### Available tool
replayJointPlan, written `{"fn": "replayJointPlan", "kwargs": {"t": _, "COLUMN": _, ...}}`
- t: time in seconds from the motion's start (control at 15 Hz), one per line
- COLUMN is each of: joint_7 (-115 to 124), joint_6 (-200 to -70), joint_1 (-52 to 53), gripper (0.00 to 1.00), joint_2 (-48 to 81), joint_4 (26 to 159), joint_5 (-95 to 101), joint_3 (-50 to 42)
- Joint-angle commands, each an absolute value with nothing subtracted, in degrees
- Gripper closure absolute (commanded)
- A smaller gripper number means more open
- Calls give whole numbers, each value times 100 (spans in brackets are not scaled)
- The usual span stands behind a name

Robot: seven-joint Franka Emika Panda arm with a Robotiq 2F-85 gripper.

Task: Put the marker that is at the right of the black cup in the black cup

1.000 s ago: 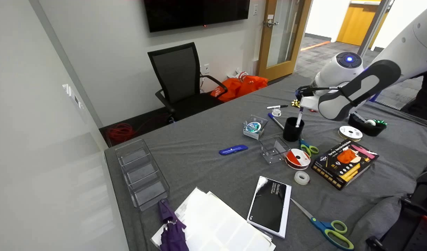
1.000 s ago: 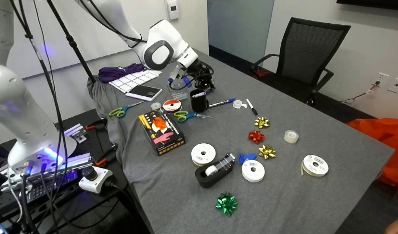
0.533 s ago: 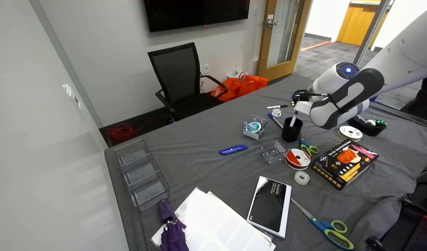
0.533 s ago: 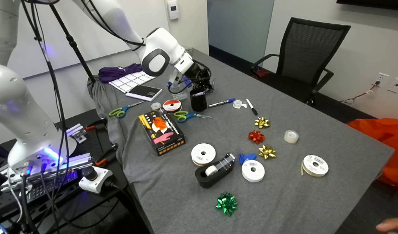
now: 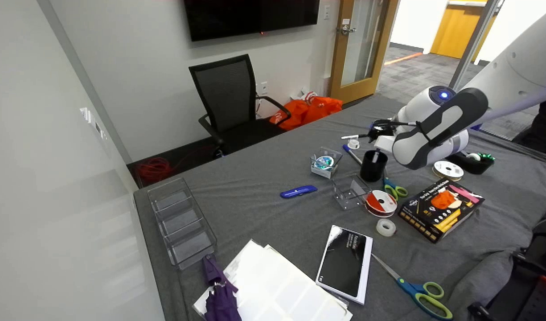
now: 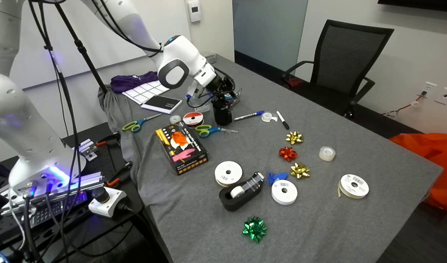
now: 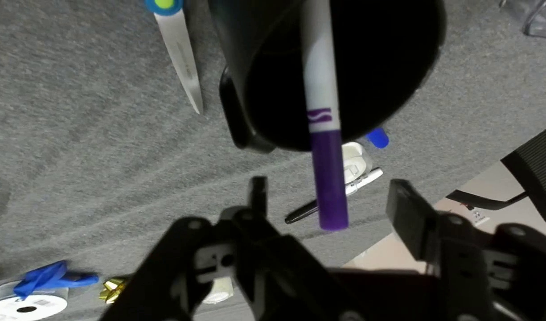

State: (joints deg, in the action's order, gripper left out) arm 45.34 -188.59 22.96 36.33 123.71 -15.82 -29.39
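The marker (image 7: 323, 115) is in the cup (image 5: 372, 170), cap end out. In the wrist view its purple cap (image 7: 330, 180) points to six o'clock, past the rim, and its white barrel runs up to twelve o'clock across the dark mouth; the lower tip is out of sight. Whether the marker touches the rim I cannot tell. The pincer (image 7: 333, 207) is spread wide about the cap: of its fingers (image 7: 258, 198), one stands on the nine o'clock side and one on the three o'clock side, with a gap between each and the marker. The cup's handle (image 7: 241, 133) is at eight o'clock of the mouth.

In both exterior views the pincer is close by the cup's top; black against black, I cannot tell whether the two touch. In an exterior view the arm (image 6: 185, 51) slants down from eleven o'clock. There, round the cup on the table (image 6: 194, 212), the blue pen (image 6: 249, 115) lies at three o'clock, just beside it; farther out on about the same line lie the tape (image 6: 267, 117) and the black-capped pen (image 6: 282, 120). The scissors (image 6: 213, 130) lie near seven o'clock, the box (image 6: 181, 148) near eight, the spool (image 6: 188, 117) near nine. In an exterior view the tray (image 5: 351, 191) lies near the cup, between seven and eight o'clock.
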Motion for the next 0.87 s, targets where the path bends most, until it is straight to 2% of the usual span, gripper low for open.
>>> {"fn": "replayJointPlan", "kwargs": {"t": 0.0, "joint_7": 3678, "joint_6": -18566, "joint_1": 1540, "gripper": 0, "joint_2": 2913, "joint_4": 12571, "joint_5": -1561, "joint_3": -2321}}
{"fn": "replayJointPlan", "kwargs": {"t": 0.27, "joint_7": 2803, "joint_6": -17618, "joint_1": 715, "gripper": 0, "joint_2": 2145, "joint_4": 12580, "joint_5": -1452, "joint_3": -1789}}
{"fn": "replayJointPlan", "kwargs": {"t": 0.8, "joint_7": 1892, "joint_6": -14877, "joint_1": -223, "gripper": 0, "joint_2": 1411, "joint_4": 12176, "joint_5": -761, "joint_3": -1668}}
